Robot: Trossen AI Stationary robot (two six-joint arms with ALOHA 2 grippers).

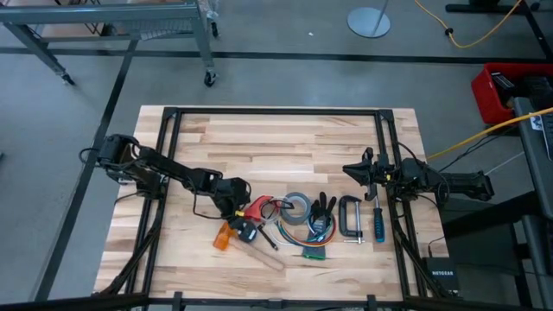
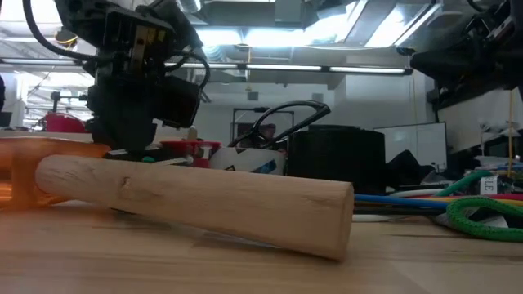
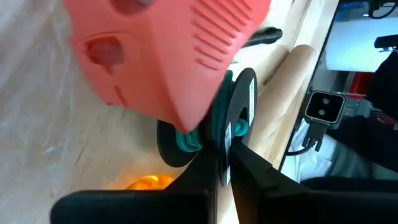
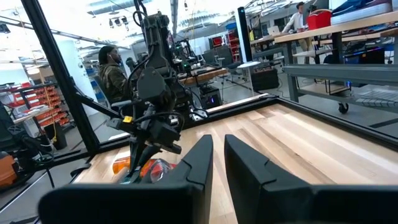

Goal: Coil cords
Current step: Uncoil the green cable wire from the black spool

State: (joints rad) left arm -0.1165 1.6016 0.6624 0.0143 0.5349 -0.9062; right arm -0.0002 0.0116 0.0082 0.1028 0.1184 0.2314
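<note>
the left gripper (image 1: 244, 226) is down among the clutter, its fingers (image 3: 211, 174) drawn almost together on the black rim of a small spool, the one with teal-green cord wound on it. the wooden hammer handle (image 2: 204, 196) lies just beside that grip, a red plastic tool (image 3: 161, 56) sits right over the fingertips, and something orange (image 1: 223, 237) lies close on the other side. i judge this is the pick-up step: the spool's rim is pinched and the cord on it is already wound. next it wants a lift clear of the handle and the red tool (slowly, or it drags the neighbours along).

the right gripper (image 1: 367, 168) waits well apart, off the table surface beyond the clamp (image 1: 350, 218) and the blue-handled screwdriver (image 1: 378, 223), holding nothing, its fingers a narrow gap apart.

most of the loose cord's run is hard to follow; it loops by the grey tape roll (image 1: 298, 206), and i cannot tell where its far end lies
</note>
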